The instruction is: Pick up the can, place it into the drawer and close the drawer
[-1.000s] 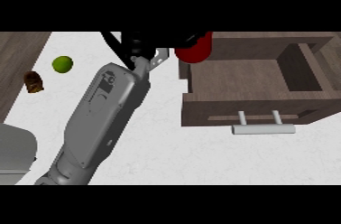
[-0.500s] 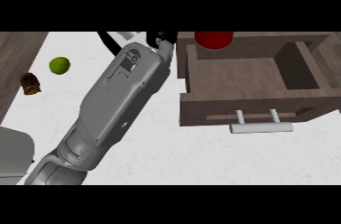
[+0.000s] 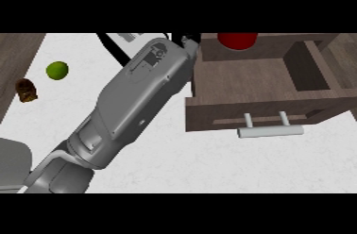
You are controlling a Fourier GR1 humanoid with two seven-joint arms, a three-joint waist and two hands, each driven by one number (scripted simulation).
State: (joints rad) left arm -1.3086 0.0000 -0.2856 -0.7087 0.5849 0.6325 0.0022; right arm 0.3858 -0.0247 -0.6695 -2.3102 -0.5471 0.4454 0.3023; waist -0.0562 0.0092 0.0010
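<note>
Far left, a strip of dark wood-grain surface (image 3: 17,63) runs down the edge, and by its edge, on the white counter, sits a small brown lumpy object (image 3: 26,90), too indistinct to name. Just to the right the white counter (image 3: 174,167) opens up, faintly marbled, and there's a green round fruit (image 3: 57,70) sitting on it near the top, alone and apart from the brown thing. Down in the lower left corner, a pale grey rounded shape (image 3: 14,162) pokes in, only partly in view.

Now the big one: a grey forearm (image 3: 132,105) sweeps diagonally from the lower left up toward the top centre, filling the middle of the view. Its hand (image 3: 187,39) is barely showing at the top edge beside the drawer's left wall, just a bit of black, and I cannot tell how the fingers are set.

Moving right, the wooden drawer (image 3: 237,110) stands pulled open, its floor bare brown board, a pale bar handle (image 3: 270,131) jutting from its front. And there's the can (image 3: 237,39), red, held up over the back of the drawer, cut off by the top edge, not yet down inside the walls. The right hand doesn't show anywhere
</note>
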